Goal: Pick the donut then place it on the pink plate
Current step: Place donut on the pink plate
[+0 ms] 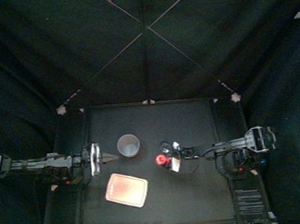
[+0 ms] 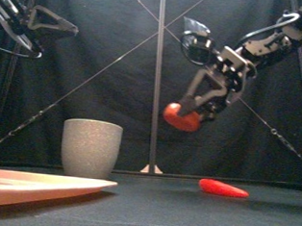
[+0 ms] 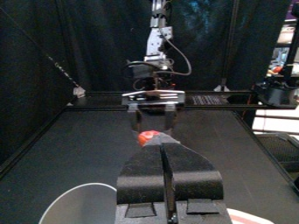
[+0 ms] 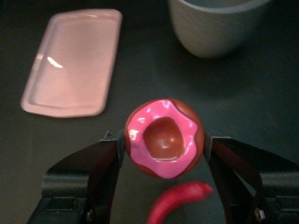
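You see the donut [image 4: 163, 140] with smooth, glossy pink icing over a duller brown body. The plate [image 4: 73, 59] looks like smooth pink plastic with a soft sheen. The cup [image 2: 91, 147] is matt, speckled grey. The red toy [image 2: 222, 189] is smooth. The table [image 1: 187, 199] is matt black; the curtain [image 1: 55, 53] is black cloth.

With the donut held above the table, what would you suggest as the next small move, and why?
Probably carry the donut sideways toward the pink tray. The right gripper is shut on it, well clear of the table, and the tray lies bare toward the front left, past the grey cup. The left gripper rests shut at the left.
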Controlling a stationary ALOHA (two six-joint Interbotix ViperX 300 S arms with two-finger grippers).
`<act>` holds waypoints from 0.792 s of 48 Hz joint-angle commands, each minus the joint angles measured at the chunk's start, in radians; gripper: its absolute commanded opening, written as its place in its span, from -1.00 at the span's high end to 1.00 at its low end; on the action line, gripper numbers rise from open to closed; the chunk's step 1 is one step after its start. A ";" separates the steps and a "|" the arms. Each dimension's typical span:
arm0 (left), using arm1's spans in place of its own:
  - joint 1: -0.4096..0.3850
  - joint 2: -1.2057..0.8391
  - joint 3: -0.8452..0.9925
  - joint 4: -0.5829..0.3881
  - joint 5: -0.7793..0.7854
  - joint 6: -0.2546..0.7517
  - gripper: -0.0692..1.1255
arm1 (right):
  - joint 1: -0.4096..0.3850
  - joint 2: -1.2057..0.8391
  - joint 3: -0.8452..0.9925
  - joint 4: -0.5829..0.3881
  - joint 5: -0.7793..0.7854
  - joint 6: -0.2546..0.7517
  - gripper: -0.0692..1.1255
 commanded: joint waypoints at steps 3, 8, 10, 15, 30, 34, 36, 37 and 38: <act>0.014 0.005 -0.012 -0.003 -0.009 0.000 0.86 | 0.067 0.115 -0.152 0.051 -0.037 -0.003 -0.29; 0.020 0.005 -0.011 -0.006 -0.009 -0.002 0.86 | 0.109 0.225 -0.272 0.055 -0.034 -0.003 -0.29; 0.025 0.006 -0.011 -0.009 -0.009 -0.002 0.86 | 0.121 0.268 -0.316 0.054 -0.032 -0.003 -0.29; 0.035 0.005 -0.009 -0.015 -0.009 -0.002 0.86 | 0.144 0.364 -0.423 0.057 -0.014 -0.002 -0.29; 0.046 0.005 -0.006 -0.015 -0.008 0.000 0.86 | 0.173 0.511 -0.644 0.078 0.138 -0.002 -0.49; 0.048 0.005 -0.003 -0.017 -0.009 0.000 0.86 | 0.184 0.535 -0.672 0.083 0.143 0.000 -0.56; 0.048 0.006 -0.003 -0.017 -0.008 0.000 0.86 | 0.189 0.545 -0.684 0.087 0.150 0.000 -0.62; 0.048 0.005 -0.002 -0.015 -0.009 0.000 0.86 | 0.189 0.549 -0.690 0.089 0.156 0.000 -0.65; 0.048 0.005 -0.002 -0.017 -0.009 0.000 0.86 | 0.190 0.555 -0.695 0.092 0.164 0.002 -0.68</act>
